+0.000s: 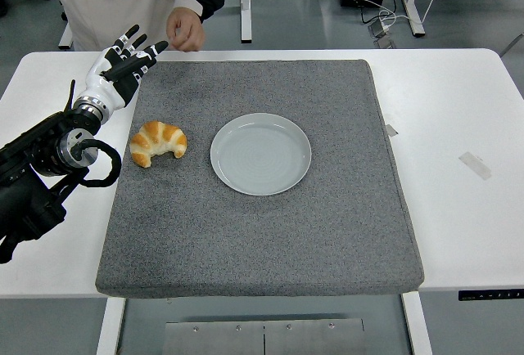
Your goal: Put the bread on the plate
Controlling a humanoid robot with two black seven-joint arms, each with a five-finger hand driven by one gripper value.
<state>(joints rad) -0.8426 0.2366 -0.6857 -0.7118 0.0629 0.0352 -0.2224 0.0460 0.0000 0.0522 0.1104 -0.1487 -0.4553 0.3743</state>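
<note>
A golden croissant [158,143] lies on the grey mat [262,240], just left of an empty pale plate [261,154] at the mat's middle. My left hand [124,62] is raised over the mat's far left corner, beyond and to the left of the croissant, with its fingers [133,42] spread and holding nothing. It does not touch the croissant. My right arm is out of view.
A person stands at the table's far side; a closed hand [187,29] hangs at the mat's far edge, close to my left fingertips. The white table [467,208] has small pieces of tape [476,165] on its right side.
</note>
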